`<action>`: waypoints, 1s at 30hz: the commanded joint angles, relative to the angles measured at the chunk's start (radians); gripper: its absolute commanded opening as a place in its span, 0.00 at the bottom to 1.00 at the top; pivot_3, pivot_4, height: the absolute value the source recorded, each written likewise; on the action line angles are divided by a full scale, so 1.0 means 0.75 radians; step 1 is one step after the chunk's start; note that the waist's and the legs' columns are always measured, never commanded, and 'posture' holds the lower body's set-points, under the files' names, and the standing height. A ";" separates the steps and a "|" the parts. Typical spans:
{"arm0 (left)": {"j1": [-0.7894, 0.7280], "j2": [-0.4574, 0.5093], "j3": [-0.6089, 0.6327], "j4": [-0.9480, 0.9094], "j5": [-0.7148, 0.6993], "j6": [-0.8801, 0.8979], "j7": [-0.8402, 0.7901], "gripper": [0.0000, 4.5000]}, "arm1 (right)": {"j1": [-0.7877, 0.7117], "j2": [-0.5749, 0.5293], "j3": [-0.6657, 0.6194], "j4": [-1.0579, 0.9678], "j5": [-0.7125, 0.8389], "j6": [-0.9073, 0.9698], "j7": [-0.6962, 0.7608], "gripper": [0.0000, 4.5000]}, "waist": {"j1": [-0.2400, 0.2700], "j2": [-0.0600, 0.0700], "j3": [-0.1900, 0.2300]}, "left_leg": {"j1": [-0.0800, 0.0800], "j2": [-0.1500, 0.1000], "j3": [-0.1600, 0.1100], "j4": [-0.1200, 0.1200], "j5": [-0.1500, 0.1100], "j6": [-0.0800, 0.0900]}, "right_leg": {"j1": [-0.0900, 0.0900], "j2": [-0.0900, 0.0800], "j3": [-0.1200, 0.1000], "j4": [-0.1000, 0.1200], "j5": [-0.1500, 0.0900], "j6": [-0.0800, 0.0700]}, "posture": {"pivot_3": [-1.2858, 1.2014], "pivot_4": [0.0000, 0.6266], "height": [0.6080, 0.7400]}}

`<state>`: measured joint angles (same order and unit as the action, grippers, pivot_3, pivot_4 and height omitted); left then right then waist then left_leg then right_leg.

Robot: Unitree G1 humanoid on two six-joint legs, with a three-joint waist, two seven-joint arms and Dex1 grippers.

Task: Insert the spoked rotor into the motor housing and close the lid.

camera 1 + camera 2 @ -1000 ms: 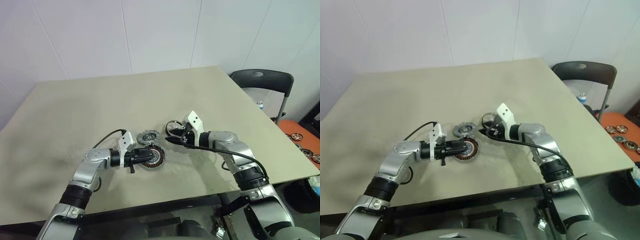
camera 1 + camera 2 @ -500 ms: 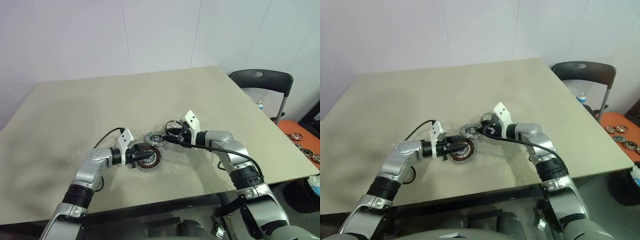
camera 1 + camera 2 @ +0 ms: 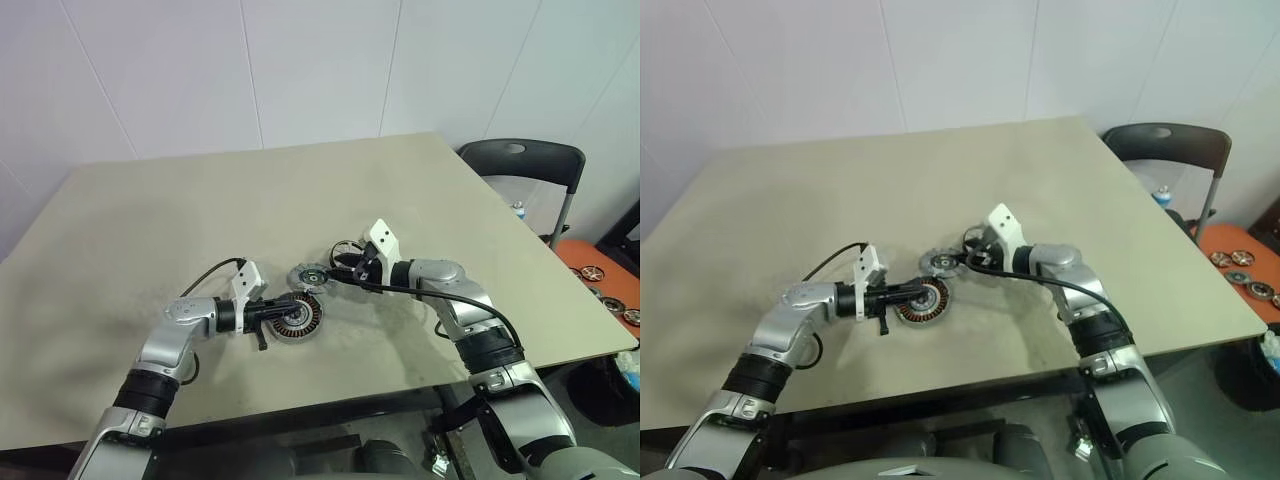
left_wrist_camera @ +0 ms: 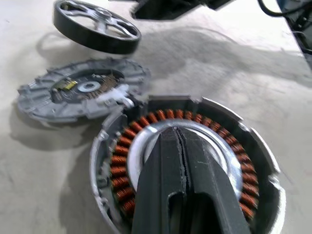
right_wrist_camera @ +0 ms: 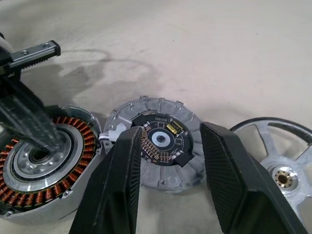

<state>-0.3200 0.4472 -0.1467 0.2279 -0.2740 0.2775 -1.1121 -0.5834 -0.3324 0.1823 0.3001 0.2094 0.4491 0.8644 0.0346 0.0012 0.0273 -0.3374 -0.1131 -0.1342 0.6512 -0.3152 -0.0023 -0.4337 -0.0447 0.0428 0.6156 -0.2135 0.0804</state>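
The motor housing [image 3: 298, 319], its copper windings ringing a silvery hub, lies flat on the table [image 3: 200, 200]. My left gripper [image 4: 176, 132] is shut, its tips resting over the hub. Just behind the housing lies the lid [image 3: 308, 276], a silver-grey notched disc with its circuit board facing up. My right gripper [image 5: 170, 129] stands open, and the lid [image 5: 161, 141] shows between its two fingers. Whether they touch it I cannot tell. The spoked rotor [image 3: 347, 252], a black ring with silvery spokes, lies just beyond the lid, beside my right wrist.
A black chair [image 3: 520, 165] stands past the table's far right corner. More motor parts lie on an orange surface [image 3: 600, 275] to the right, off the table. The table's front edge runs close below both arms.
My left gripper's fingers have closed together over the housing's hub. The lid now lies slightly nearer my right gripper. The right arm has shifted slightly to the left.
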 commanded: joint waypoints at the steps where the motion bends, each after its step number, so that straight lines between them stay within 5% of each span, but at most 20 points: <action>1: 0.016 0.022 -0.033 -0.020 0.009 0.035 -0.026 0.01 | -0.042 0.004 -0.024 -0.012 0.002 -0.031 0.000 0.44 | 0.000 0.000 0.000 | 0.001 0.000 0.000 0.000 0.000 0.000 | 0.001 0.000 0.000 0.000 0.000 0.000 | 0.52 0.00 1.00; 7: 0.024 0.039 -0.071 -0.027 0.051 0.047 -0.026 0.01 | -0.041 0.009 -0.024 -0.006 0.000 -0.039 -0.009 0.44 | 0.000 0.000 -0.001 | 0.003 0.000 0.000 0.001 -0.001 0.002 | 0.003 0.000 0.000 0.001 0.000 0.000 | 0.52 0.00 1.00; 11: -0.042 0.008 -0.067 0.127 0.201 -0.185 0.169 0.01 | -0.044 0.019 -0.034 -0.001 0.004 -0.051 -0.025 0.44 | 0.004 0.000 -0.001 | 0.012 0.000 0.000 0.000 -0.001 0.002 | 0.011 0.000 0.000 0.001 0.000 0.000 | 0.52 0.00 1.00; 15: -0.087 -0.055 0.018 0.157 0.121 -0.256 0.209 0.01 | -0.049 0.034 -0.054 0.011 0.025 -0.051 -0.031 0.44 | -0.002 0.000 -0.001 | 0.020 0.001 0.001 -0.001 -0.001 0.001 | 0.018 0.001 0.001 0.001 0.000 0.000 | 0.52 0.00 1.00; 23: -0.039 -0.038 0.144 0.038 -0.033 -0.234 0.171 0.01 | -0.056 0.037 -0.373 -0.082 0.500 0.446 0.039 0.44 | 0.002 -0.001 -0.001 | 0.011 0.001 0.001 -0.001 -0.001 0.001 | 0.010 0.001 0.001 0.000 0.000 0.000 | 0.52 0.00 1.00; 26: -0.008 0.000 0.209 0.044 -0.041 -0.253 0.198 0.00 | -0.054 0.024 -0.475 -0.024 0.567 0.687 -0.106 0.56 | 0.001 -0.001 -0.001 | 0.011 0.001 0.001 -0.002 -0.001 0.002 | 0.010 0.001 0.001 0.000 0.000 -0.001 | 0.52 0.00 1.00; 30: 0.021 0.028 0.243 0.060 -0.033 -0.273 0.211 0.00 | -0.029 0.039 -0.554 0.010 0.591 0.895 -0.271 0.86 | 0.004 -0.001 -0.001 | 0.011 0.001 0.001 -0.002 -0.001 0.002 | 0.009 0.001 0.001 0.000 0.000 -0.001 | 0.52 0.00 1.00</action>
<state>-0.3004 0.4561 0.0125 0.2910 -0.2910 0.0968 -0.9582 -0.5953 -0.3177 -0.1945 0.3065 0.6174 1.0606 0.7152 0.0374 0.0006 0.0268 -0.3293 -0.1120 -0.1336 0.6497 -0.3158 -0.0011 -0.4268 -0.0440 0.0436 0.6156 -0.2134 0.0799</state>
